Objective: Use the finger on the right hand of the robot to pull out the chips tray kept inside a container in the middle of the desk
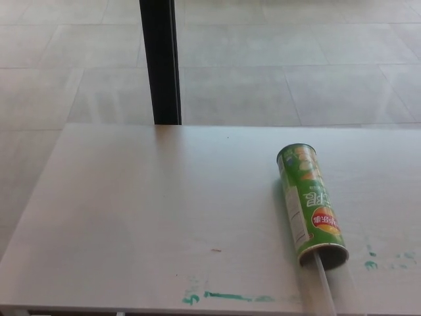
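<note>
- Desk (145, 210): pale, light wood-tone top, filling the lower part of the head view.
- Can (310, 205): green chips tube lying on its side on the right half of the desk, nearer the front edge than the back. Closed end points toward the back edge, open mouth toward the front edge.
- Tray (325, 284): clear strip sticking out of the can's mouth, running on toward the front edge and cut off by the picture's bottom. Faint, hard to make out.
- Green marks (227, 297) smeared along the front edge left of the can; more green marks near the right edge.
- Black post (160, 62) stands behind the back edge, left of centre, on a tiled floor (296, 66).
- Neither robot hand shows; state of the fingers cannot be told.
</note>
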